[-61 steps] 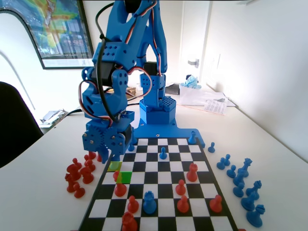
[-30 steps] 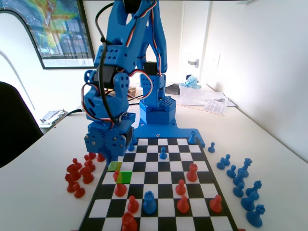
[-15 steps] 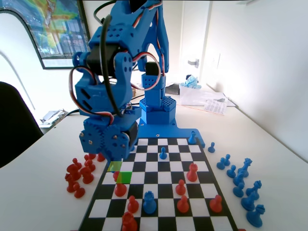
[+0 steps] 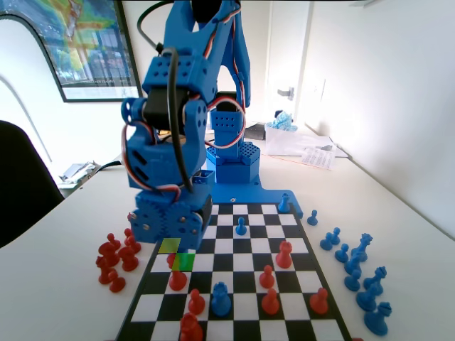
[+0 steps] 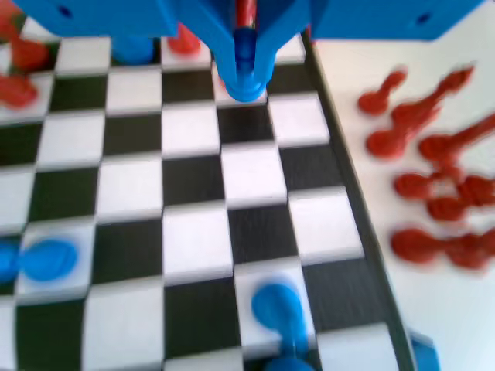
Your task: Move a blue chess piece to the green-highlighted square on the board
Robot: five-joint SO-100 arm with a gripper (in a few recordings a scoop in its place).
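We carry the blue pawn (image 5: 245, 77) clamped in our claw (image 5: 245, 66) above the board (image 4: 284, 295); the green square (image 4: 183, 262) near its 9 o'clock edge lies empty, so lowering and releasing remain.

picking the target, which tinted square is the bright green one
The green square, one square in from the board's left edge in the fixed view. It is saturated green and nearer the camera; the paler yellow-green square adjoins it diagonally, towards the arm.

walls: white | table (image 4: 64, 213): white | poster (image 4: 78, 42): far-left wall | chair (image 4: 21, 185): black, left
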